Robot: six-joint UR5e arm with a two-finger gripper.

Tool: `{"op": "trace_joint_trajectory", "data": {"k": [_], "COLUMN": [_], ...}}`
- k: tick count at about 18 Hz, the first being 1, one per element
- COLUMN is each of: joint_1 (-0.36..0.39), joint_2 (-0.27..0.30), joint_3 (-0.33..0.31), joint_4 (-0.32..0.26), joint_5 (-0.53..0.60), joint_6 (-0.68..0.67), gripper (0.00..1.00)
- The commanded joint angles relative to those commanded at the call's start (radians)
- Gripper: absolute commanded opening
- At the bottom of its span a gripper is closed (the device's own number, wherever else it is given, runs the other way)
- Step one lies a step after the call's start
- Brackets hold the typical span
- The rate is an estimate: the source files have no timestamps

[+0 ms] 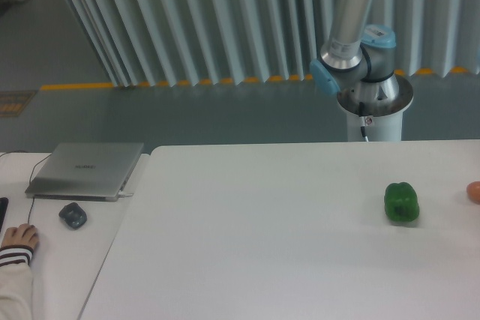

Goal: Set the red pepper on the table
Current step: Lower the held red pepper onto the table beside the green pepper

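Note:
The red pepper is out of view. The large white table (262,237) fills the lower right of the camera view. A green bell pepper (401,202) sits on it at the right. The arm's base and lower joints (352,58) stand behind the table's far edge, and the arm runs up out of the top of the frame. The gripper is not in view.
A small orange-pink rounded object (474,192) lies at the table's right edge, cut by the frame. A narrower white desk (45,260) on the left holds a closed grey laptop (86,171), a mouse (73,216) and a person's hand (18,241).

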Motion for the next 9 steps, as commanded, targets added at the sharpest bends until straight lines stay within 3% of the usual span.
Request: {"op": "trace_joint_trajectory", "data": {"k": [6, 9], "joint_1": [-0.285, -0.343], "joint_2": [-0.139, -0.163], "joint_3": [0.000, -0.002], "joint_4": [0.127, 0.132], "joint_5": [0.233, 0.281], "joint_6": [-0.320, -0.369], "gripper": [0.00, 0.00]}}
